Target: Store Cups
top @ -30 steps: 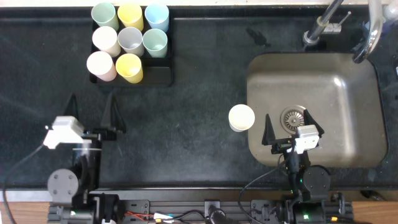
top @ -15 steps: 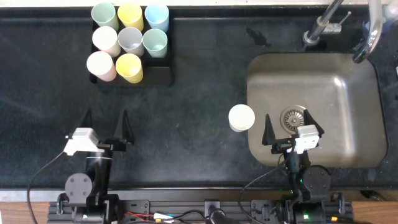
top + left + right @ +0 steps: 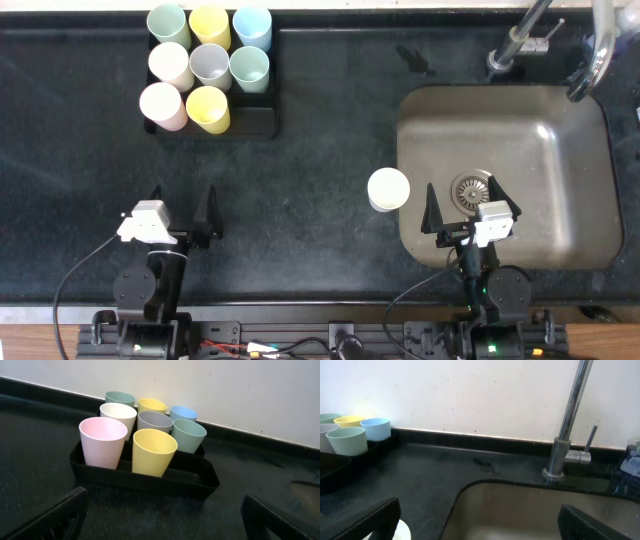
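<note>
Cups stand eight together in the tray; one white cup sits beside the sink. Left gripper, jaws spread, has drawn back toward its base and rightward; right gripper, jaws spread too, has kept still.

A kitchen: a steel sink with a drain is set into a dark speckled desk, a tall tap rises behind it against a plain white wall, and plastic cups stand in a black tray.
</note>
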